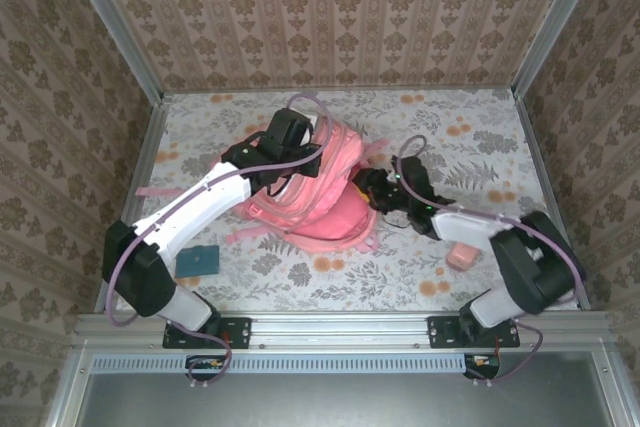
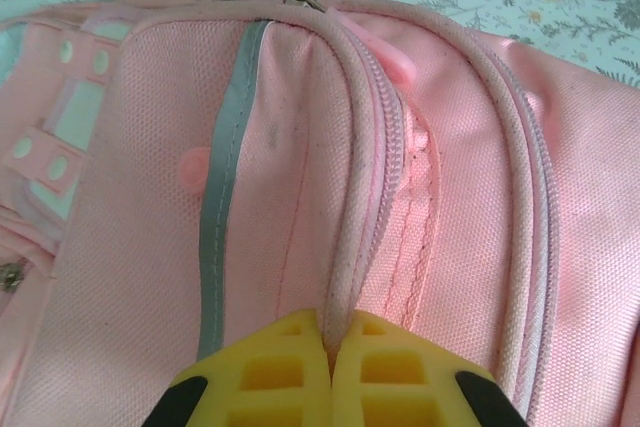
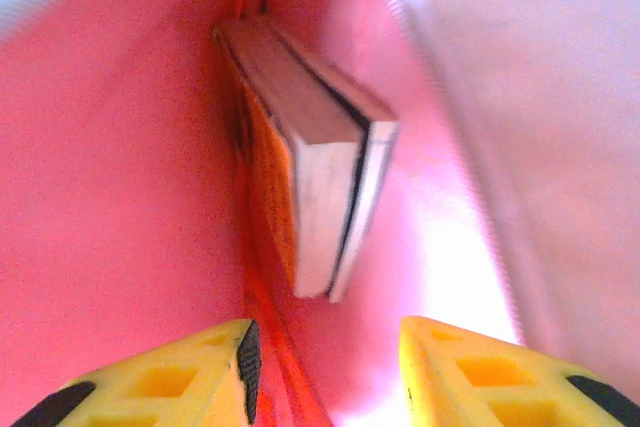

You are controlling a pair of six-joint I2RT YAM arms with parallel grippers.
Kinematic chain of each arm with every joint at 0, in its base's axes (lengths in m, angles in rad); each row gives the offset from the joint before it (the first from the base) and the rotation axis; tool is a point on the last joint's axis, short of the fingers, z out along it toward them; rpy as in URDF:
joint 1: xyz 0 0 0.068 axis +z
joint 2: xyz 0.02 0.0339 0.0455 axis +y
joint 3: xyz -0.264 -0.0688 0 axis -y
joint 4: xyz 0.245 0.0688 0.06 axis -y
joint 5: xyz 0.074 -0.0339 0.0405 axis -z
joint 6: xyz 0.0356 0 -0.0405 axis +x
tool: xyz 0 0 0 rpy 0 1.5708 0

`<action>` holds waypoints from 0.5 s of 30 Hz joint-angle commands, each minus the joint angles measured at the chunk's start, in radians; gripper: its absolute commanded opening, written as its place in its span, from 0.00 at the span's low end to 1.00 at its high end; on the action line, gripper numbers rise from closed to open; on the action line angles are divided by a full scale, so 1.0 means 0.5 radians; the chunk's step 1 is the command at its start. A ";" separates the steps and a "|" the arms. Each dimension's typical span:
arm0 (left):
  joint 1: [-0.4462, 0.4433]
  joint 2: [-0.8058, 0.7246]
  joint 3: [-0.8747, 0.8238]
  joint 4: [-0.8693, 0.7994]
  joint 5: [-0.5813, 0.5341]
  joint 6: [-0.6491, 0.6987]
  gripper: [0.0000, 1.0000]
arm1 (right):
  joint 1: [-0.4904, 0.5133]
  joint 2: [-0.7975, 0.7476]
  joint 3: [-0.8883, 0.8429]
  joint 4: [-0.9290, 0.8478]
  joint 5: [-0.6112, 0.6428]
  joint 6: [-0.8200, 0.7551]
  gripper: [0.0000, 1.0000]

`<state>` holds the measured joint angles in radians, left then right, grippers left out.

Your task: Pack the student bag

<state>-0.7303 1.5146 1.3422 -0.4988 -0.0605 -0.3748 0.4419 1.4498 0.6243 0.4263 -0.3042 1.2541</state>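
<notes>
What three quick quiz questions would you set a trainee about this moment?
1. True or false: the left gripper is shut on a piped edge of the student bag.
2. What lies ahead of the right gripper inside the bag? A: a book. B: a bottle. C: a shoe.
3. Fill in: the right gripper's jaws stand ____, with nothing between them.
Key: 1 true; 2 A; 3 open.

Pink student bag, grey strip, pale floral tablecloth, teal pad, beige damask walls, orange-covered book
</notes>
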 commanded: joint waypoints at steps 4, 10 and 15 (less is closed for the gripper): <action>0.025 0.196 0.104 0.145 0.148 -0.104 0.14 | -0.186 -0.648 -0.174 -0.796 0.119 -0.328 0.45; 0.071 0.158 0.109 -0.017 0.093 -0.338 0.64 | -0.235 -1.009 -0.022 -1.508 0.411 -0.673 0.55; 0.215 -0.103 -0.228 -0.091 0.069 -0.645 0.72 | -0.229 -1.046 0.144 -1.729 0.419 -0.861 0.66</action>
<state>-0.6628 1.5631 1.3125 -0.4839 -0.0017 -0.5659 0.3294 0.9417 0.6365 -0.2878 -0.1390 0.9344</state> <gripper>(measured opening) 0.716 0.648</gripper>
